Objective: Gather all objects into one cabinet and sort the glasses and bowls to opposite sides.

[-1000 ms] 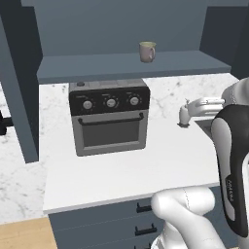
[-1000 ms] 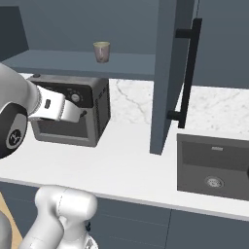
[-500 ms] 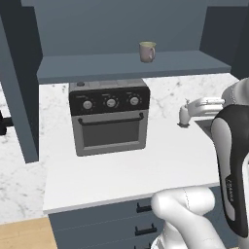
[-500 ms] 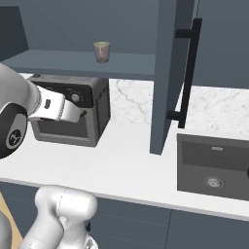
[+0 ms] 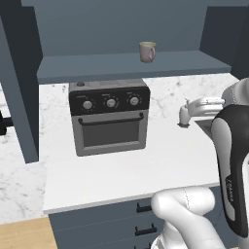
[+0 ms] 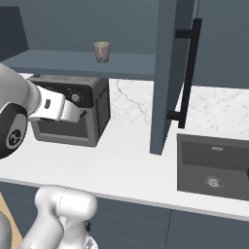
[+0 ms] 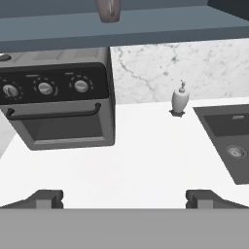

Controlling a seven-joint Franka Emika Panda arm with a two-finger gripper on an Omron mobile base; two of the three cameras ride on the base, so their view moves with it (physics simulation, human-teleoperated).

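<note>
The hand [image 7: 124,198] is held above the white bench [image 7: 146,160], fingers [image 7: 46,198] spread to full width with nothing between them, aimed forward and down at the bench. In the right base view the white forearm is seen level in front of the toaster oven [image 6: 73,114]. No legible writing is made out; the oven dials carry marks too small to read. Left to right along the bench: the toaster oven, door closed; a white soap dispenser [image 7: 180,99]; a dark sink [image 7: 228,141]. A beige mug [image 5: 147,51] is seen upright on the lower shelf of the open cabinet [image 6: 168,73]; its contents cannot be told.
</note>
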